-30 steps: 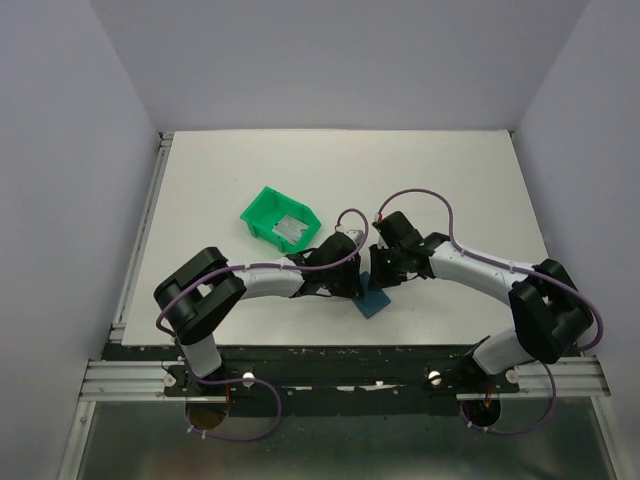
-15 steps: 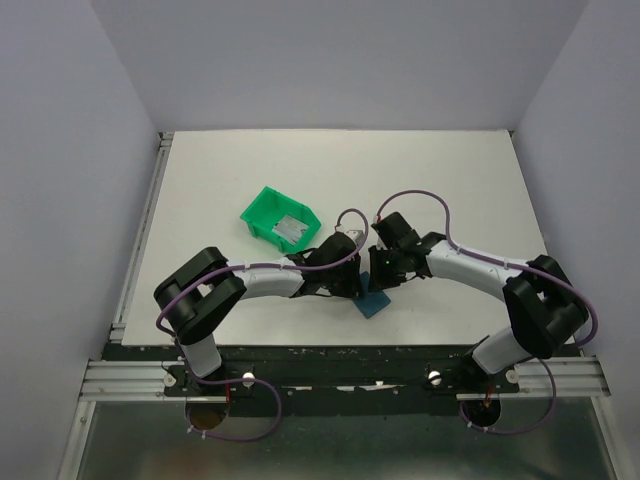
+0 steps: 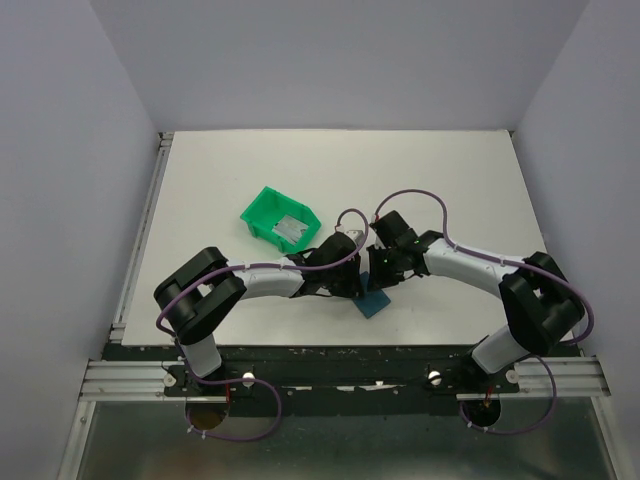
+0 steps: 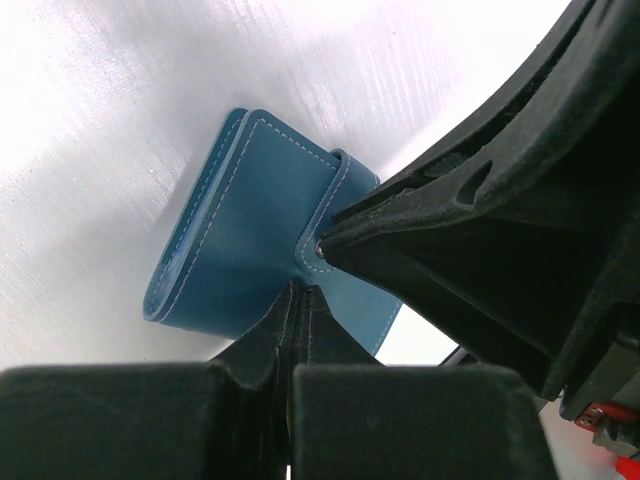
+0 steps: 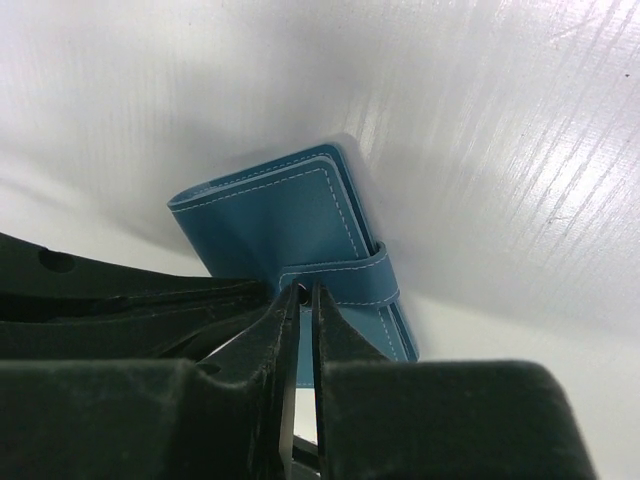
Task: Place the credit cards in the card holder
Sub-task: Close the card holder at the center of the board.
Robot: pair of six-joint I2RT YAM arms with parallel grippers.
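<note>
While both arms bend inward and meet over the white tabletop [image 3: 450,180], the small slate-blue folding leather wallet [image 3: 377,305] sits close to the near edge, roughly midway between the left and right edges, half hidden beneath the two wrists. From the left wrist the wallet is folded shut, its pale stitching visible and its narrow blue closing strap [image 4: 325,200] wrapped over one edge. The left fingers [image 4: 250,365] are drawn together to a thin dark slit and rest on the wallet just below that strap. The right fingers [image 5: 345,340] are likewise nearly together, with only a narrow bright gap between them, and their tips are at the strap's end. Whether leather lies between them cannot be told. The two pairs of fingertips come in from opposite sides and almost touch. Farther back and toward the left edge stands a green plastic bin [image 3: 262,212], apart from the wallet, with thin silvery-grey credit cards [image 3: 291,230] lying inside it, too small to count.
</note>
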